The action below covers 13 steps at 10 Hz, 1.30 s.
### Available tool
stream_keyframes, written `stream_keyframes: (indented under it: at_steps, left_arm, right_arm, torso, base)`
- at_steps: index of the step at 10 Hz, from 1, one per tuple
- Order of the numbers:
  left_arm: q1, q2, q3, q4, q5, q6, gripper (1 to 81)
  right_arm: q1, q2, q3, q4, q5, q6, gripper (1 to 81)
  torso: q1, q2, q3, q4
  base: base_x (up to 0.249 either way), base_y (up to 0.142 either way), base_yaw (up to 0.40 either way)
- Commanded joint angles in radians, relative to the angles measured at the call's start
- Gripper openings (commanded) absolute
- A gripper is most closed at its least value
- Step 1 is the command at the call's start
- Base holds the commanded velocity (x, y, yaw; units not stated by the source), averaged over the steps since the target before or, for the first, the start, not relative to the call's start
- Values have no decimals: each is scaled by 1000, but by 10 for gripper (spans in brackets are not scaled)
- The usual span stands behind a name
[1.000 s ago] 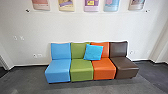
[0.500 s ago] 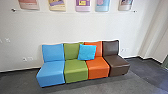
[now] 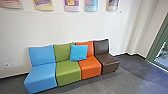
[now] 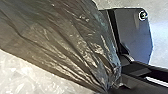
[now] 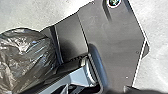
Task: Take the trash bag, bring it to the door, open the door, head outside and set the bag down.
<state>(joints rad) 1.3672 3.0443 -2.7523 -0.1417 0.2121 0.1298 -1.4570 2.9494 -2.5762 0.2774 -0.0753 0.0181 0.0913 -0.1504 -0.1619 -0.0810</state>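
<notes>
The dark, shiny trash bag stretches across the left wrist view, and its folds draw together into a bunched neck at my left gripper, which is shut on it. In the right wrist view a rounded part of the bag bulges beside my right gripper; I cannot tell whether they touch. At the right edge of the head view stands a glass panel in a green frame, with daylight behind it; whether it is the door is unclear.
Joined blue, green, orange and brown seats line the white wall, a bright blue cushion leaning on their backs. Several colourful panels hang above. Dark grey floor runs in front of the seats and to their right.
The head camera has turned to the right: the seats sit further left in the picture, and the green-framed glass shows much more at the right edge.
</notes>
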Motion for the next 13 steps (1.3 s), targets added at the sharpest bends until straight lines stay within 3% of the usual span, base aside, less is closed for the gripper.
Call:
stream_keyframes:
  at_steps: [1, 13]
  left_arm:
    - [-55, -2, -1, 2, 73, 4, 10]
    - [-49, -1, 0, -1, 62, 5, 10]
  right_arm:
    - [45, 9, -7, -11, -69, -6, 811]
    - [45, 12, -24, -32, -69, -6, 811]
  torso:
    - [0, 0, 0, 0]
    - [0, 0, 0, 0]
  base:
    - [0, 0, -283]
    - [0, 0, -305]
